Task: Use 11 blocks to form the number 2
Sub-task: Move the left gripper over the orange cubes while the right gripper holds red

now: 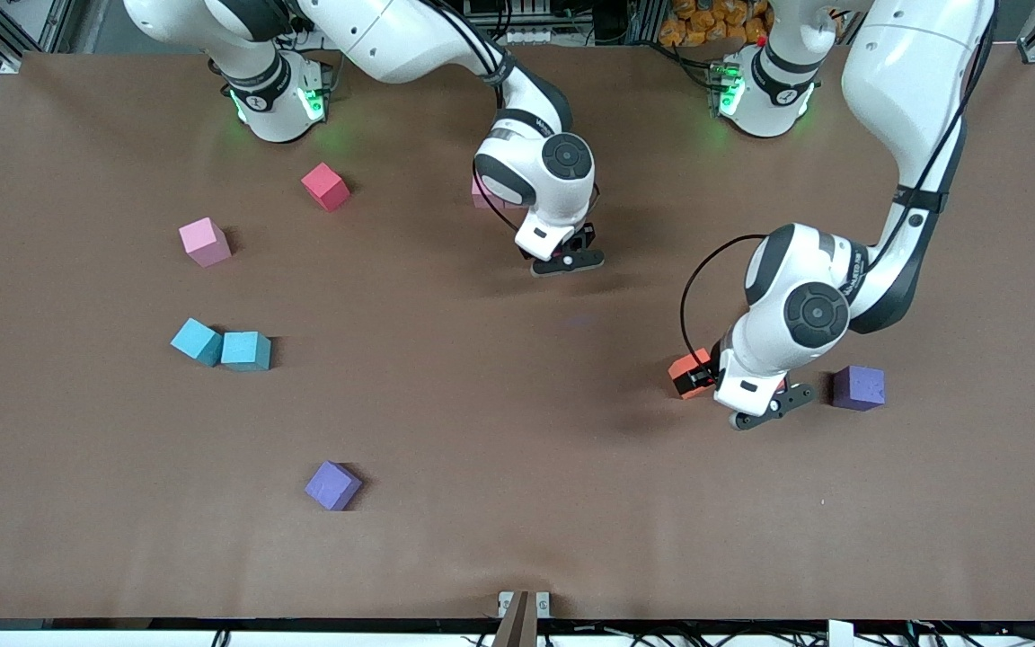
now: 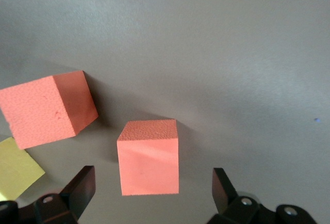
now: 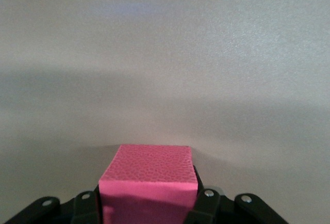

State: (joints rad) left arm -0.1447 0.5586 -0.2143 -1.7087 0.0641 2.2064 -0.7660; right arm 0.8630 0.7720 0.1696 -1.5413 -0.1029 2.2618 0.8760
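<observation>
My right gripper [image 1: 569, 261] hangs over the middle of the table, shut on a pink block [image 3: 149, 175] that fills the gap between its fingers [image 3: 206, 206]. The arm hides that block in the front view. My left gripper [image 2: 152, 178] stands open toward the left arm's end, well above an orange block [image 2: 148, 157] that rests on the table beneath the fingers without touching them. A second orange block [image 2: 49, 110] and a yellow block [image 2: 15, 170] lie beside it. In the front view one orange block [image 1: 690, 371] shows beside the left gripper [image 1: 767, 409]. No number 2 is in view.
Loose blocks lie on the brown table [image 1: 517, 431]: a purple one [image 1: 859, 388] by the left gripper, another purple [image 1: 332, 485] nearer the front camera, two teal [image 1: 196, 341] [image 1: 246, 350], a pink [image 1: 205, 242], a red [image 1: 325, 186], and a pink [image 1: 482, 192] half hidden by the right arm.
</observation>
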